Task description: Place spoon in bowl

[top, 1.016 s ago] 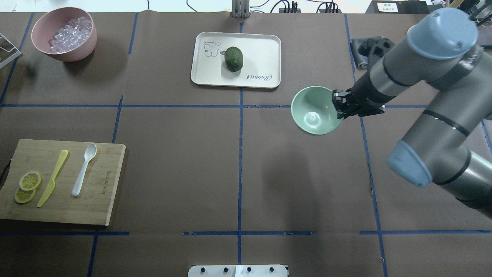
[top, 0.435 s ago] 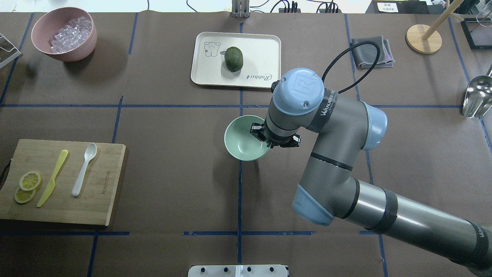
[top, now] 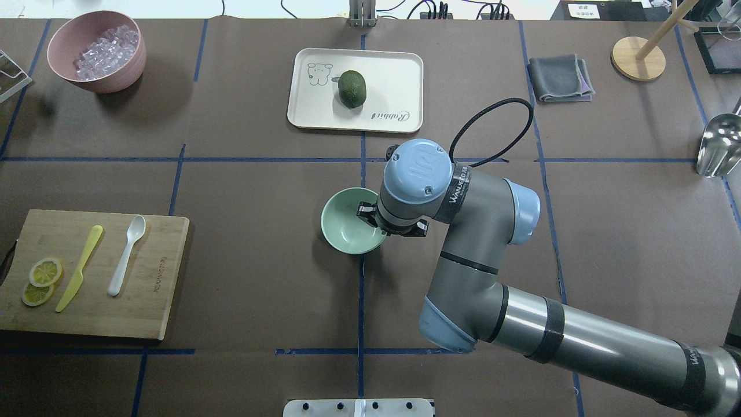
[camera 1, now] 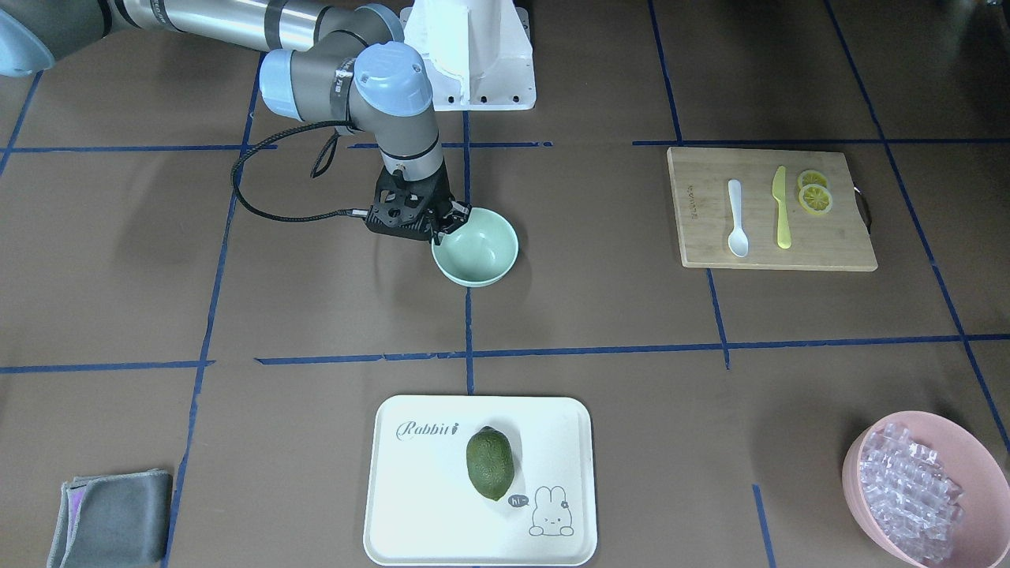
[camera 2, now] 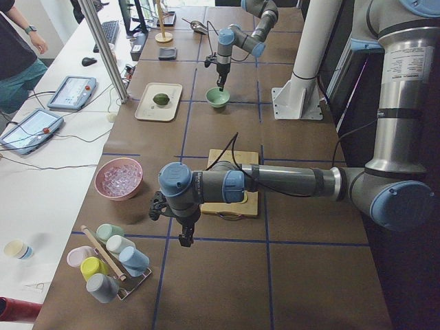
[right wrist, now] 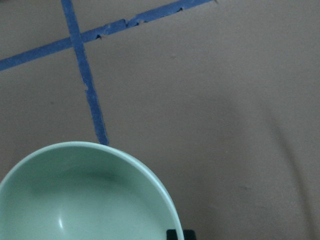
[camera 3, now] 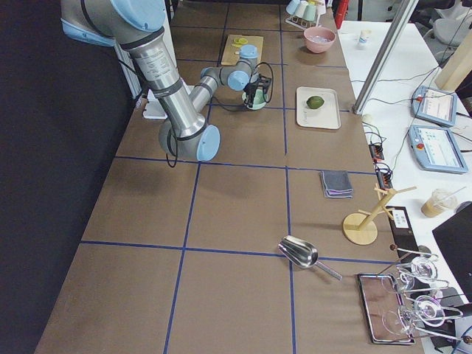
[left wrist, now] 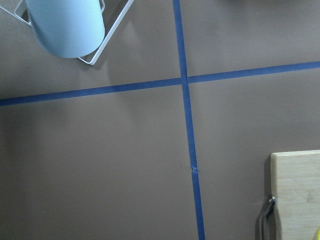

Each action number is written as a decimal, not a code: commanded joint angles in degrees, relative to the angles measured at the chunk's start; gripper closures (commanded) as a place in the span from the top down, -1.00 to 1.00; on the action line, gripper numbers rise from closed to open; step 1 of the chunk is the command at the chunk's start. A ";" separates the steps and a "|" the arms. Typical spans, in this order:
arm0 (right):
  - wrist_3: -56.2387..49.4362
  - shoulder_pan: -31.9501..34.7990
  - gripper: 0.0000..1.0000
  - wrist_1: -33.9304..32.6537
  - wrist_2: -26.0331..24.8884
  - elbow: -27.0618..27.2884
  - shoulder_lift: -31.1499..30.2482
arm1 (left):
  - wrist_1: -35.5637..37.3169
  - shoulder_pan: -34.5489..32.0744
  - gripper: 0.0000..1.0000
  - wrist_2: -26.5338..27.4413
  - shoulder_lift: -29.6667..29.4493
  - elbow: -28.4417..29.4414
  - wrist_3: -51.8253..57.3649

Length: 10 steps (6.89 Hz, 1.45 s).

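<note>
Bowl [top: 349, 230] has shifted left with my right pincer [camera 1: 450, 224] clamped on its rim; next I'd release it, then fetch the spoon [top: 125, 256].

Right wrist view's lower edge cuts off the bowl [right wrist: 75, 200].

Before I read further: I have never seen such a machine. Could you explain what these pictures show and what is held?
These are two robot arms at a table, photographed at one moment from above, from across the table, from both ends, and from a camera on each wrist. The right gripper pinches the rim of a mint-green bowl near the table's middle. The left gripper hangs above the table; whether it is open I cannot tell. On a wooden cutting board lie a white spoon, a yellow-green knife and lemon slices. A tray holds a dark green fruit; a pink bowl holds clear cubes.
</note>
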 commanded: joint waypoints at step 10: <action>-46.37 29.49 0.99 -16.08 17.07 16.55 -19.04 | -0.11 3.25 1.00 0.33 -6.08 -0.67 -0.70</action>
